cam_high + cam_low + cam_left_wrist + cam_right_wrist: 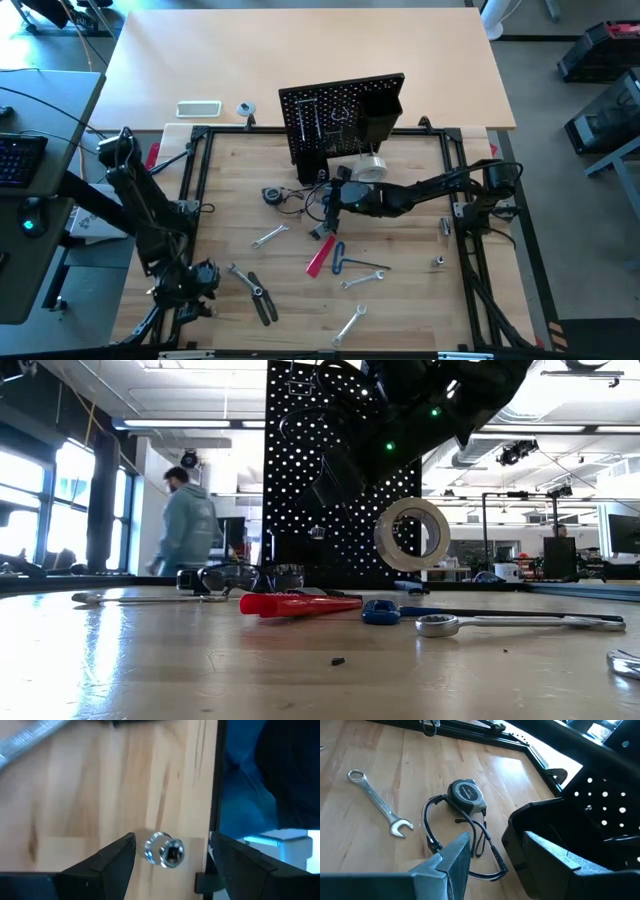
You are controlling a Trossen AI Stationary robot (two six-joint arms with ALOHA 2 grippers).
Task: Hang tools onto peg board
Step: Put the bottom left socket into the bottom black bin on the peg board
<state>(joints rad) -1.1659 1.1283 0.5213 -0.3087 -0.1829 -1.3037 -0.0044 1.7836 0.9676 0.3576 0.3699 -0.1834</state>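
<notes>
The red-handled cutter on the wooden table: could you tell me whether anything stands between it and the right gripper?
Something does. The high view shows the open right gripper near the black perforated peg board, above the red-handled cutter, with black-framed glasses on the wooden table between. A blue-handled tool lies beside the cutter, not in the path.
</notes>
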